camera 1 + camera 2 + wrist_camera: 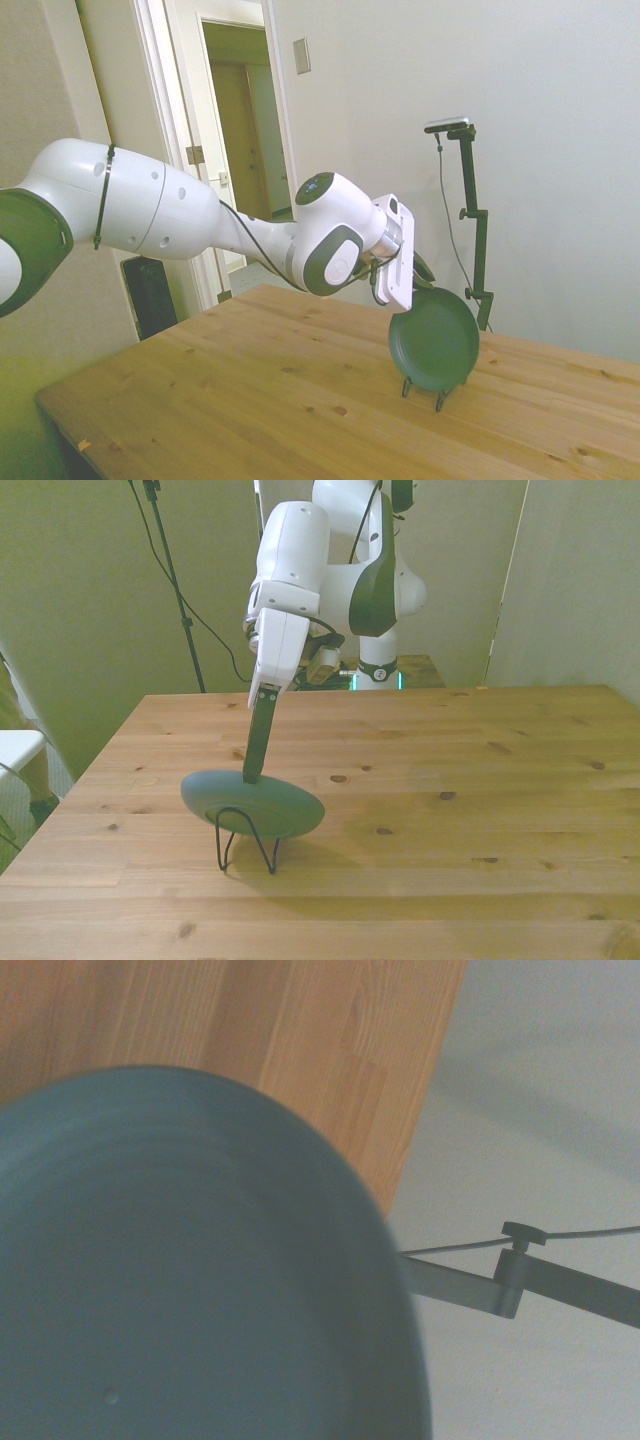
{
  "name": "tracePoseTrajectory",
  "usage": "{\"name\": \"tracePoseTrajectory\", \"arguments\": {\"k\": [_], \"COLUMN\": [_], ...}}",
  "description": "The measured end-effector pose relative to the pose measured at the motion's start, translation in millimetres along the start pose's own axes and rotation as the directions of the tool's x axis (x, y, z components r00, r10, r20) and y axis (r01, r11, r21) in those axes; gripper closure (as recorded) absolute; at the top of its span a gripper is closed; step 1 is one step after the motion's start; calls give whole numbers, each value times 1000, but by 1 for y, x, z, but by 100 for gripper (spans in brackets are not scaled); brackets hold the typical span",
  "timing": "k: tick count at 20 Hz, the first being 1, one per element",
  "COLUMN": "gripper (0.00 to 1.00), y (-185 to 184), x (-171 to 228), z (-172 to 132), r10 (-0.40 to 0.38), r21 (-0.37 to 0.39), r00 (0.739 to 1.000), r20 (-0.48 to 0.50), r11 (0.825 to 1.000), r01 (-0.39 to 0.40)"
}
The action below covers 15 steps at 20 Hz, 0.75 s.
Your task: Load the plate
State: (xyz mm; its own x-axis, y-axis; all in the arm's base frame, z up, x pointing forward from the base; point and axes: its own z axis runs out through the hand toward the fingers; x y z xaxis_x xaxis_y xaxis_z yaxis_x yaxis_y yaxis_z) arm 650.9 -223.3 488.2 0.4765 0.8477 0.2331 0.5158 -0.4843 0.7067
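Plate (434, 345) stands on edge in the wire stand (247, 842) on the bench (450, 780), tilted. Looks rigid, smooth, prob chippable, so grip the top rim. Claw (254, 770) is at that rim w/ 2 fingers, clamped or already released, can't tell.

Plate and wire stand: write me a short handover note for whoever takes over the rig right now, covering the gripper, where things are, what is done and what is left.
Gripper: at the plate's top rim, fingers reaching down onto it; whether it is clamped or already released cannot be told.
Plate: dark green, standing on edge, leaning, in the thin black wire stand on the wooden table, towards the front view's left.
Done: the plate appears seated in the stand.
Left: confirm that the plate rests on its own, open the fingers if they are still clamped, then probably lift the arm straight away without tipping the plate.
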Motion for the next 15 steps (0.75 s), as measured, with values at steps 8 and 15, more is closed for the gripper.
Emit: {"name": "tracePoseTrajectory", "arguments": {"k": [8, 15], "gripper": [0, 0], "y": [18, 35], "x": [15, 27], "z": [-32, -77], "r10": [38, 118], "r21": [-26, 214], "r00": [998, 993], "r20": [-50, 10], "r11": [999, 970], "r01": [-39, -117]}}
